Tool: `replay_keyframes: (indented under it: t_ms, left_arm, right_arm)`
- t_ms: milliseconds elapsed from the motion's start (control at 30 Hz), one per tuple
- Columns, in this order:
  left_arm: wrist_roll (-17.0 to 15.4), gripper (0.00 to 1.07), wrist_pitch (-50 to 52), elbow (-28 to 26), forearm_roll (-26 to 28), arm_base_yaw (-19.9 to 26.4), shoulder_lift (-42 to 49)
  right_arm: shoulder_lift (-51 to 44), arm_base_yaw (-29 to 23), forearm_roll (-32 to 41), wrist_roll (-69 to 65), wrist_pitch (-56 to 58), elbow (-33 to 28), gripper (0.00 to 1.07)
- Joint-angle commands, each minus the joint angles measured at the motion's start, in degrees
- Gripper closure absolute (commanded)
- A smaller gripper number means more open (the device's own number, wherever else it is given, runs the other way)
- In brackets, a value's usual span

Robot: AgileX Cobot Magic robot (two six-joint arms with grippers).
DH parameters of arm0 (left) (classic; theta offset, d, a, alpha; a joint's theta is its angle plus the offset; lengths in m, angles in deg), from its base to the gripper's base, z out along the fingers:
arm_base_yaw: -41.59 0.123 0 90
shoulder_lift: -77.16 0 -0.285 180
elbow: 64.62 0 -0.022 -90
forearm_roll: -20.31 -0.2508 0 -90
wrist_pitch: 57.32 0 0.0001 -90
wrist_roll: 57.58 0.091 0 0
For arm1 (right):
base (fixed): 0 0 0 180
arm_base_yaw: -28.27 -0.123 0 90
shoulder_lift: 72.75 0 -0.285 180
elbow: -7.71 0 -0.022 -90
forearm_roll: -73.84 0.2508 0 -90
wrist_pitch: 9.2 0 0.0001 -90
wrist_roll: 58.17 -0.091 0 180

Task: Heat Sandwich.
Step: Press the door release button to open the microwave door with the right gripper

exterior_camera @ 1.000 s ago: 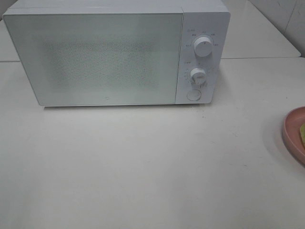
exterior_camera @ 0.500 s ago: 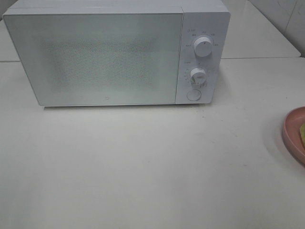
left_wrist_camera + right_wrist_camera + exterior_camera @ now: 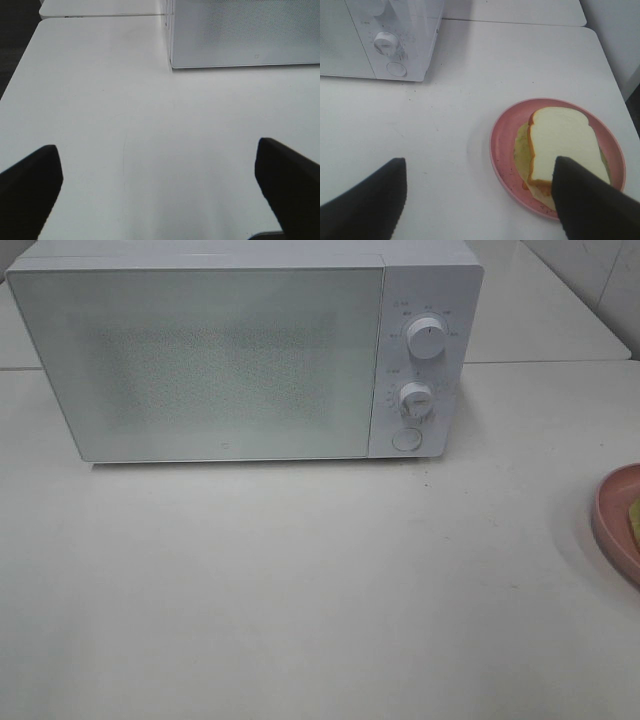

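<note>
Kitchen-like setup, white microwave [image 3: 230, 360], plain white table [image 3: 300, 590]

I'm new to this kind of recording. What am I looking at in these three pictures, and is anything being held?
This is a two-armed robot at a white table. The wide picture comes from a camera mounted high, facing a white microwave with its door shut; neither arm shows there. The other two come from cameras on the wrists. The dark shapes at their edges are the left fingers and right fingers, both spread open and holding nothing. The right wrist view shows the sandwich on a pink plate, right of the microwave.
</note>
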Motion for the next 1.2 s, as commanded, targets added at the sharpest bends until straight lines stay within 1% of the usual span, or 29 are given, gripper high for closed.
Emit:
replay_keyframes:
  t_ms: [33, 100, 167, 233, 333, 400, 433, 567, 667, 700, 733, 867, 967, 1167, 1200]
  left_arm:
    - [0.1, 0.05, 0.8, 0.2, 0.2, -0.1, 1.5]
    - [0.1, 0.05, 0.8, 0.2, 0.2, -0.1, 1.5]
    - [0.1, 0.05, 0.8, 0.2, 0.2, -0.1, 1.5]
    - [0.1, 0.05, 0.8, 0.2, 0.2, -0.1, 1.5]
    - [0.1, 0.05, 0.8, 0.2, 0.2, -0.1, 1.5]
    - [0.1, 0.05, 0.8, 0.2, 0.2, -0.1, 1.5]
    - [0.1, 0.05, 0.8, 0.2, 0.2, -0.1, 1.5]
    - [0.1, 0.05, 0.8, 0.2, 0.2, -0.1, 1.5]
    - [0.1, 0.05, 0.8, 0.2, 0.2, -0.1, 1.5]
    - [0.1, 0.05, 0.8, 0.2, 0.2, -0.1, 1.5]
    - [0.1, 0.05, 0.8, 0.2, 0.2, -0.1, 1.5]
    - [0.1, 0.05, 0.8, 0.2, 0.2, -0.1, 1.5]
    - [0.1, 0.05, 0.8, 0.2, 0.2, -0.1, 1.5]
    - [0.1, 0.05, 0.8, 0.2, 0.2, -0.1, 1.5]
    - [0.1, 0.05, 0.8, 0.2, 0.2, -0.1, 1.5]
  right_arm:
    - [3.7, 0.4, 0.2, 0.2, -5.4, -0.2, 0.31]
    - [4.6, 0.4, 0.2, 0.2, -6.8, -0.5, 0.31]
    - [7.4, 0.4, 0.2, 0.2, -10.7, -1.7, 0.31]
    - [8.2, 0.4, 0.2, 0.2, -11.6, -2.0, 0.31]
    - [11.9, 0.4, 0.2, 0.2, -16.0, -2.9, 0.31]
    - [12.9, 0.4, 0.2, 0.2, -16.9, -3.2, 0.31]
    - [14.8, 0.4, 0.2, 0.2, -19.9, -3.8, 0.31]
    - [17.8, 0.4, 0.2, 0.2, -24.3, -4.8, 0.31]
    - [22.0, 0.4, 0.2, 0.2, -30.4, -6.0, 0.31]
    - [22.0, 0.4, 0.2, 0.2, -30.4, -6.0, 0.31]
    - [23.8, 0.4, 0.2, 0.1, -33.2, -6.2, 0.31]
    - [26.6, 0.4, 0.2, -0.8, -36.8, -6.2, 0.31]
    - [30.3, 0.4, 0.3, -3.3, -41.6, -6.2, 0.31]
    - [34.5, 0.4, 0.3, -4.4, -46.9, -6.2, 0.31]
    - [36.7, 0.4, 0.3, -4.4, -49.6, -6.2, 0.31]
